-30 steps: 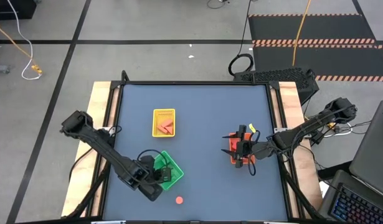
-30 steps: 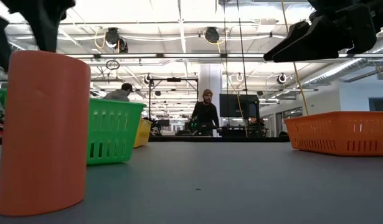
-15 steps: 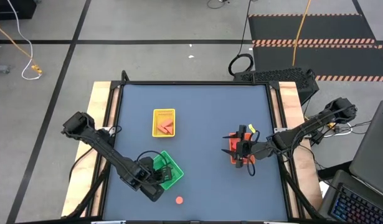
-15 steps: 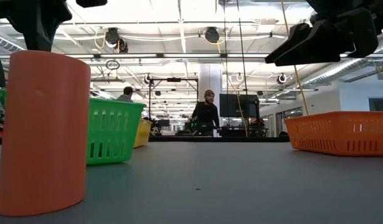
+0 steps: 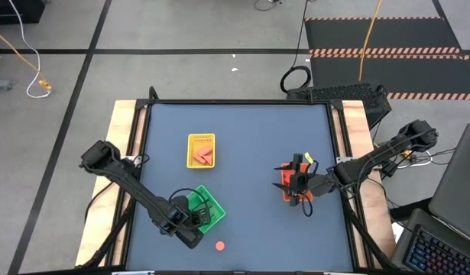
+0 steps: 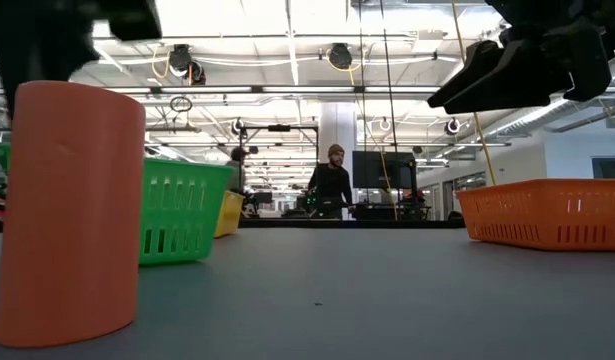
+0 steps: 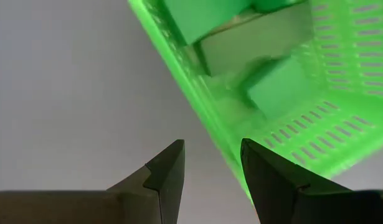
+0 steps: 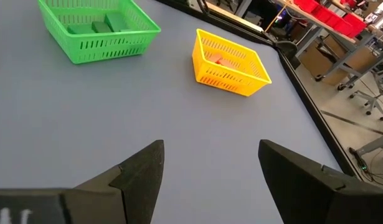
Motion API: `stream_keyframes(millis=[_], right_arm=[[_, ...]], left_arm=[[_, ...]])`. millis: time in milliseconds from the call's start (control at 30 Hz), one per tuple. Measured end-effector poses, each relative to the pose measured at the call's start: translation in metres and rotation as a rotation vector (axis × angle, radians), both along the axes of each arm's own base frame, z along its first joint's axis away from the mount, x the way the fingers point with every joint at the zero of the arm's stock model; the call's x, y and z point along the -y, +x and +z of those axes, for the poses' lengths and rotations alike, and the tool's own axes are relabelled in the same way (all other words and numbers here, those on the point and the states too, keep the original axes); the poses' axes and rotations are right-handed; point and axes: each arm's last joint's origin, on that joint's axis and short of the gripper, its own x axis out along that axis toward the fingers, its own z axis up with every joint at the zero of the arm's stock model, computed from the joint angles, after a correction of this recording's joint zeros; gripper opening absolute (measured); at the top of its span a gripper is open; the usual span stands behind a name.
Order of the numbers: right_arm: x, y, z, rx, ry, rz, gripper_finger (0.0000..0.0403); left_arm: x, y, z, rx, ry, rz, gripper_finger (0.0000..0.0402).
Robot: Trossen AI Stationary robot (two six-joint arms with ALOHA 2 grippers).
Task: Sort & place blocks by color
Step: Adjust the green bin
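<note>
A red-orange round block (image 5: 220,245) stands on end on the table near its near edge; it shows large in the low view (image 6: 72,210). Green blocks (image 7: 278,84) lie in the green tray (image 5: 209,208). Salmon blocks (image 5: 202,157) lie in the yellow tray (image 5: 201,139). My left gripper (image 7: 211,144) is open and empty, pointing down beside the green tray's near left wall (image 7: 197,99); it also shows in the high view (image 5: 189,226). My right gripper (image 8: 210,143) is open and empty above the red tray (image 5: 283,186).
The red tray shows orange at the right of the low view (image 6: 547,212). The green tray (image 8: 98,28) and the yellow tray (image 8: 231,62) stand apart, with bare table between them and the red tray. People stand in the room beyond the table.
My left gripper has shifted a little from over the green tray toward the table's near edge and the round block. The blocks and trays have stayed in place.
</note>
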Motion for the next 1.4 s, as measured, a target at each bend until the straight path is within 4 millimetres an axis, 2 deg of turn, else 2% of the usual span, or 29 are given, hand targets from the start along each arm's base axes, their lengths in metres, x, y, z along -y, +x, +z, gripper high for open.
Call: stream_keyframes(millis=[167,367,633,767,867,1067,1100,1400], right_arm=[[0.000,0.000,0.000,-0.003,-0.001,0.000,0.0254],[0.000,0.000,0.000,-0.003,-0.002,0.000,0.0254],[0.000,0.000,-0.001,-0.011,-0.005,0.000,0.0254],[0.000,0.000,-0.001,-0.009,-0.003,-0.001,0.0254],[0.000,0.000,-0.001,-0.009,-0.002,-0.001,0.0254],[0.000,0.000,-0.001,-0.009,-0.002,-0.001,0.0254],[0.000,0.000,-0.001,-0.009,-0.002,-0.001,0.0254],[0.000,0.000,-0.001,-0.009,-0.001,-0.001,0.0254]], left_arm=[[-0.005,0.005,-0.005,-0.002,0.007,-0.003,0.0159],[-0.013,0.010,-0.006,-0.021,0.026,-0.086,0.0159],[-0.008,0.010,-0.022,-0.122,-0.019,-0.184,0.0159],[-0.007,0.011,-0.023,-0.126,-0.023,-0.225,0.0157],[-0.007,0.011,-0.023,-0.125,-0.022,-0.252,0.0132],[-0.007,0.011,-0.023,-0.120,-0.006,-0.324,0.0020],[-0.007,0.011,-0.023,-0.119,-0.004,-0.337,0.0011],[-0.008,0.010,-0.023,-0.131,0.005,-0.365,0.0007]])
